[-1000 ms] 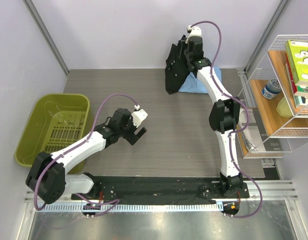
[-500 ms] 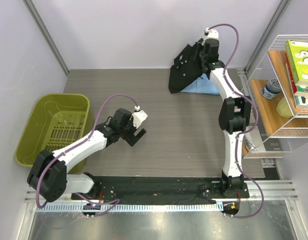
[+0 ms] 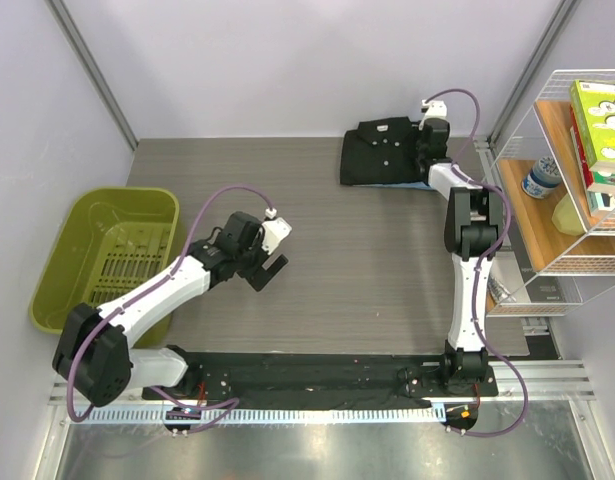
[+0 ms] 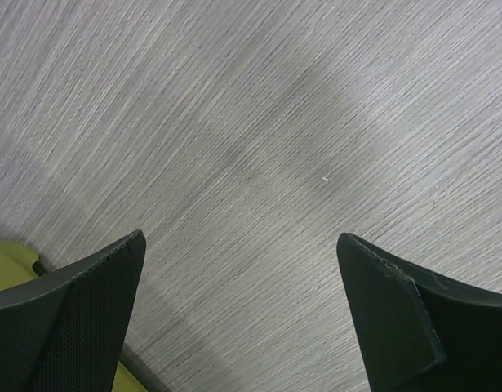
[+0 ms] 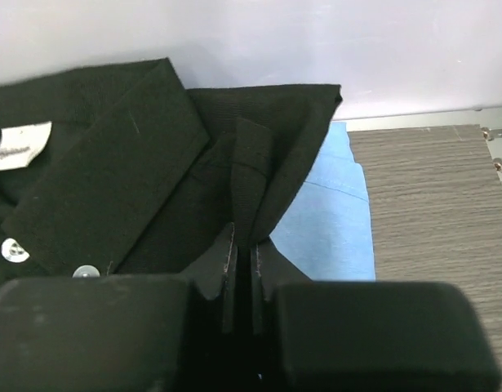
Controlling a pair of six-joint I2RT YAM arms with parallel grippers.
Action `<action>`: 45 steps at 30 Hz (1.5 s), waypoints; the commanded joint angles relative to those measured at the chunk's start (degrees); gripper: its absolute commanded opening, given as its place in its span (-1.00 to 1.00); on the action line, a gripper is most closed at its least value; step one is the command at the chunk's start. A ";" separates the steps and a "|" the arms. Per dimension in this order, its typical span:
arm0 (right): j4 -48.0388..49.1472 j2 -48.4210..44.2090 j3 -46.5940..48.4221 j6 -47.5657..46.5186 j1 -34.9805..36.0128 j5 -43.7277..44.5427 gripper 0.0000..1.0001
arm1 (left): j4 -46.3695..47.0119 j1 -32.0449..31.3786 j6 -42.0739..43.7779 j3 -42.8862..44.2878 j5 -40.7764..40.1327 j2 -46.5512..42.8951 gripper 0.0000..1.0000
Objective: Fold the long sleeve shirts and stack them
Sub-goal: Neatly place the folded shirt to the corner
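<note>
Barely shifted since a second ago, the left gripper point(image 3: 270, 268) hangs wide open and empty over the table point(image 3: 367, 260), near the green bin point(image 3: 137, 192). At far right, the black shirt point(image 3: 382, 152) has dropped from hanging to lying flat on the blue shirt point(image 5: 332, 220). Its length runs left from the right gripper point(image 5: 242, 265), which is pinched shut on its edge. The right arm is by far the nearer.

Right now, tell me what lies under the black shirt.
The blue shirt lies under the black shirt. Only a blue strip shows beside the right gripper, which pinches the black cloth; the rest is covered.
</note>
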 commanded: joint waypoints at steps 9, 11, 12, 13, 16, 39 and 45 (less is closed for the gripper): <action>4.61 -6.43 -0.37 -9.68 -0.49 5.62 0.68 | -5.78 3.32 -4.39 7.01 6.03 0.79 1.00; 2.51 -8.64 -0.11 -9.77 -0.49 1.69 0.75 | -5.78 4.55 -5.18 8.59 7.43 1.32 0.99; 2.15 -9.87 -0.28 -9.77 -0.49 -0.08 0.75 | -5.87 5.69 -6.41 9.29 8.13 2.10 0.99; 1.37 -11.53 -0.29 -9.95 -0.57 -1.84 0.71 | -6.04 6.39 -7.03 11.04 9.36 2.81 1.00; -7.30 -13.21 3.56 -8.64 -0.57 -6.42 0.56 | -8.50 8.42 -9.22 14.73 13.58 5.88 1.00; -21.58 -3.29 1.47 -12.93 -6.02 -6.45 -0.59 | -21.07 21.96 -15.30 28.64 25.28 15.48 1.00; -20.00 -5.30 0.42 -16.27 -6.73 2.44 -0.51 | -21.69 22.40 -14.59 26.53 20.46 12.93 1.00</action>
